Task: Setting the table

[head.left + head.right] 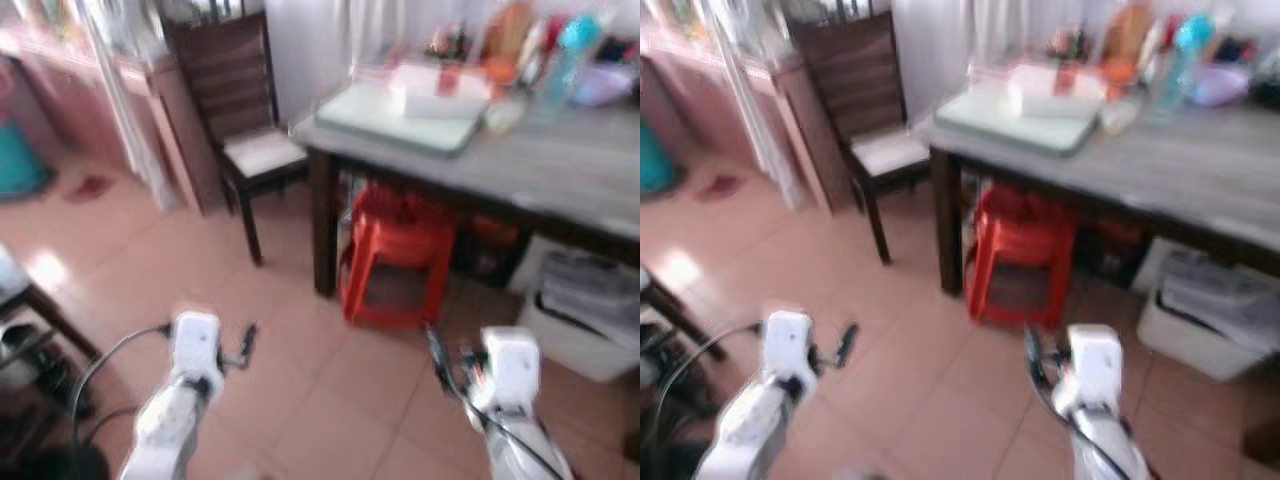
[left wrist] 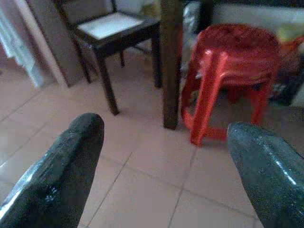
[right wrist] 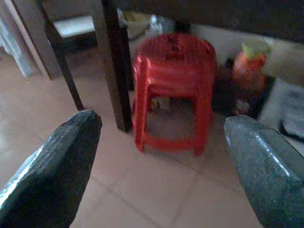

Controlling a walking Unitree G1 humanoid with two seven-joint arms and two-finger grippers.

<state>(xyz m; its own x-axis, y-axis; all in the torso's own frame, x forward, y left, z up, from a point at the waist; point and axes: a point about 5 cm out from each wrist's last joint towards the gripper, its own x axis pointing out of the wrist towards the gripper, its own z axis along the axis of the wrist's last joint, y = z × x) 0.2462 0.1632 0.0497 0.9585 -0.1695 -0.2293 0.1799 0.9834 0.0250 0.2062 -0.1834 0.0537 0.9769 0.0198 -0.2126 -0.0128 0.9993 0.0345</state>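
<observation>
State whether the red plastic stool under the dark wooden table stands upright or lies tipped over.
Upright. The red plastic stool shows its round seat on top and its legs on the tiled floor, beside the dark wooden table's leg.

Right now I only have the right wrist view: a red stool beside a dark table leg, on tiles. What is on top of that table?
Observer: Near the closest corner of the grey table lies a pale tray with a white box on it.
Operator: Anything else up there?
Observer: Bottles and containers crowd the far edge, among them a teal bottle. They are too blurred to name further.
Operator: And my left arm?
Observer: The left gripper is open and empty. It is held well above the tiled floor and points at the red stool, much like the right gripper.
</observation>
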